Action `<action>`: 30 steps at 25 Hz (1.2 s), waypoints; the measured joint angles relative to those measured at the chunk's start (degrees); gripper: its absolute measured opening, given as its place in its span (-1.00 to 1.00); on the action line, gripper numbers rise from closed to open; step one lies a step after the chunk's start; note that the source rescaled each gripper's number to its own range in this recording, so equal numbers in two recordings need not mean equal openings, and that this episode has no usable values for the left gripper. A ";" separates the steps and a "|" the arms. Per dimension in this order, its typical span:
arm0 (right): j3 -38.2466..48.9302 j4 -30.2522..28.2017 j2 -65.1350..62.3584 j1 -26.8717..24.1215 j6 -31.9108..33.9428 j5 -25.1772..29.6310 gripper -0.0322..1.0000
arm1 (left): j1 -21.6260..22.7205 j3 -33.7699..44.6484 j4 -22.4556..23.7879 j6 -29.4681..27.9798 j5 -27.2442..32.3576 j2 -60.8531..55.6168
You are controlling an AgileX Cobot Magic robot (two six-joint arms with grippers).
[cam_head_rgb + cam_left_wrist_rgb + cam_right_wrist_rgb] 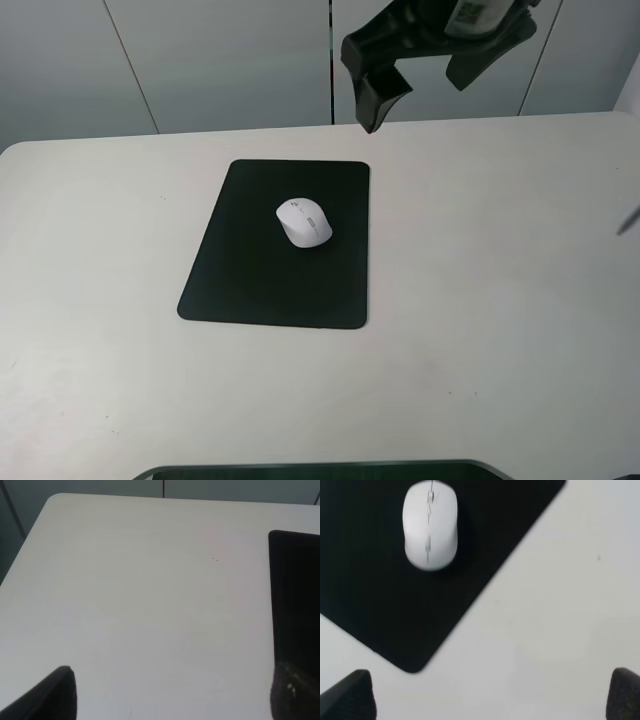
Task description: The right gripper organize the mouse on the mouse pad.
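Note:
The white mouse (304, 222) lies on the black mouse pad (260, 275), a little above its middle. My right gripper (420, 75) hangs high above the table's far edge, behind the pad's far right corner, open and empty. In the right wrist view the mouse (430, 526) sits on the pad (380, 610), well away from my open gripper (487, 700). In the left wrist view my left gripper (172, 695) is open and empty over bare table, with an edge of the pad (295, 595) beside it. The left arm is out of the high view.
The white table (500, 300) has rounded far corners and grey wall panels (220, 60) behind it. A dark curved edge (320, 470) shows at the bottom of the high view. A thin dark tip (628, 222) pokes in at the right edge.

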 joint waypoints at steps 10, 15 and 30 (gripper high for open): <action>15.57 -0.49 -18.93 -11.02 1.77 -1.94 0.99 | 0.00 0.00 0.00 0.00 0.00 0.00; 23.39 -1.52 -30.80 -21.04 1.32 -1.86 0.99 | 0.00 0.00 0.00 0.00 0.00 0.00; 34.11 -2.00 -60.57 -39.07 -1.30 2.58 0.99 | 0.00 0.00 0.00 0.00 0.00 0.00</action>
